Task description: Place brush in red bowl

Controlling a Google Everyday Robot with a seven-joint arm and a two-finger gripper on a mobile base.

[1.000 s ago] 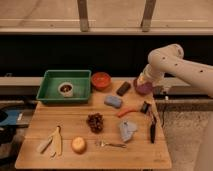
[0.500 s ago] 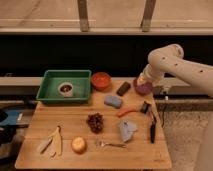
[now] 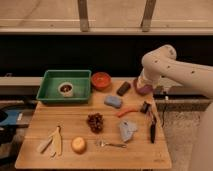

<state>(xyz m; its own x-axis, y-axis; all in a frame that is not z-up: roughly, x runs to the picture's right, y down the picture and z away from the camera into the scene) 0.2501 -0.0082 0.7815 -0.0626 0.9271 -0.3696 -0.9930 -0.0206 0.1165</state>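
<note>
At the near right of the wooden table [image 3: 45,117], as pictured, the brush [image 3: 152,128] is found lying flat, untouched and not held. Its long axis is seen to run almost straight from the far side toward the camera, one end close to the black head of the orange-handled tool [image 3: 131,110], the other near the table's front right corner.

The gripper [image 3: 142,83] is located at the far right of the table, carried low on the single white arm, above a dark purple bowl [image 3: 140,92] and just beside a dark block [image 3: 123,88]. Whether it is set wide or narrow cannot be told; nothing is seen to be carried in it.

The brush is thus placed toward the camera from the gripper and slightly to picture-right, well apart from it, with the orange-handled tool between. A grip across the slender shaft, at right angles to that near-far axis, is judged to be required.

The red bowl [image 3: 101,80] is noted at the far edge, touching or nearly touching the green tray [image 3: 48,95], to picture-left of the gripper. It appears empty. The task is judged not yet begun in effect: the pick is outstanding, and confusion with the orange-handled tool is recorded as the principal risk.
</note>
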